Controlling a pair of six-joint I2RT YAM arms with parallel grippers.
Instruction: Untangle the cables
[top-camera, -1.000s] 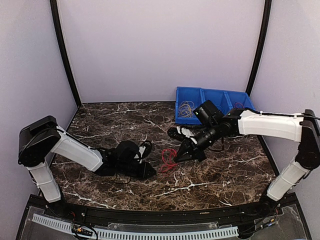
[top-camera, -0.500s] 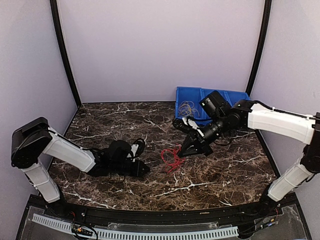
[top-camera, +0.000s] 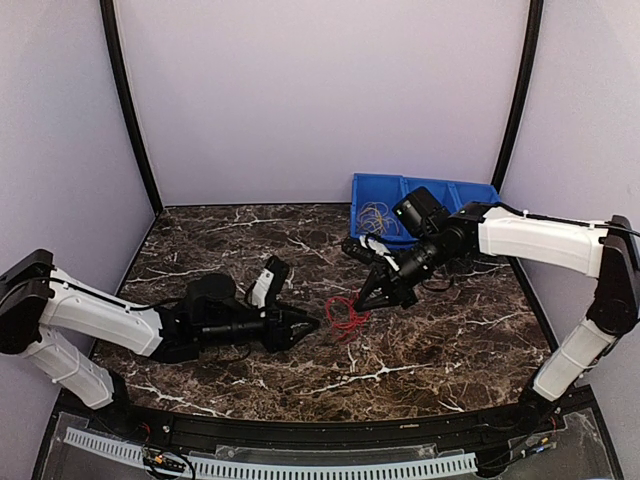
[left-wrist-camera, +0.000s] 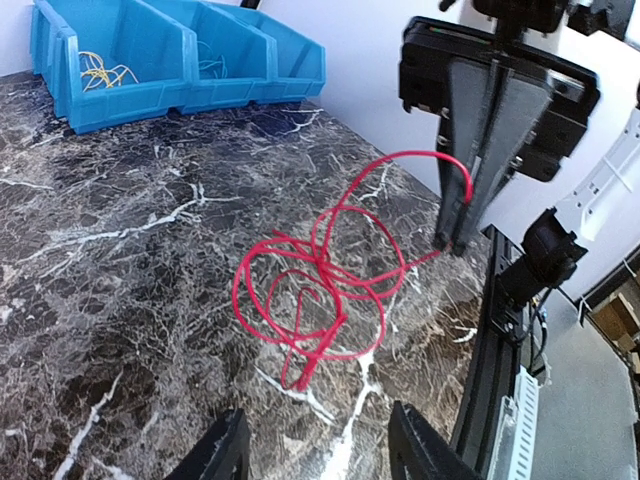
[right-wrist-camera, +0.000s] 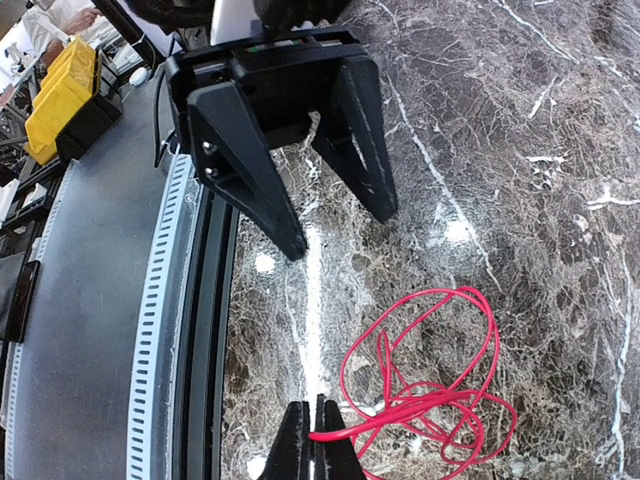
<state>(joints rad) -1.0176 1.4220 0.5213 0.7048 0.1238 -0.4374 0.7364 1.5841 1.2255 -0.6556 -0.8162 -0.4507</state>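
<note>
Red cable (top-camera: 345, 316) is a loose tangle of loops hanging from the right pincer above the dark marbled surface (top-camera: 230, 240), roughly centre and a bit right of the middle, well short of the blue bin (top-camera: 425, 192) at the back right

Right pincer (top-camera: 358, 303) comes down at a slant onto the tangle's far-right edge. Its fingers are pressed together on one red strand. In the right wrist view the tips meet with the strand pinched between them. In the left wrist view that strand arches up to the tips, while the rest of the loops hang in the air

Left pincer (top-camera: 312, 323) sits well above the surface on the tangle's left side and points at it. The fingers are spread wide with nothing between them. The tips are higher than the nearest loops and not touching them, as far as the overhead view shows. The right wrist view shows the same spread fingers facing the cable with bare marble between

The two pincers face each other across the tangle

Yellow cable (top-camera: 375, 217) is a small coil in the left compartment of the blue bin, apart from the red one. Something thin lies in the other compartments, too small to tell the colour
</note>
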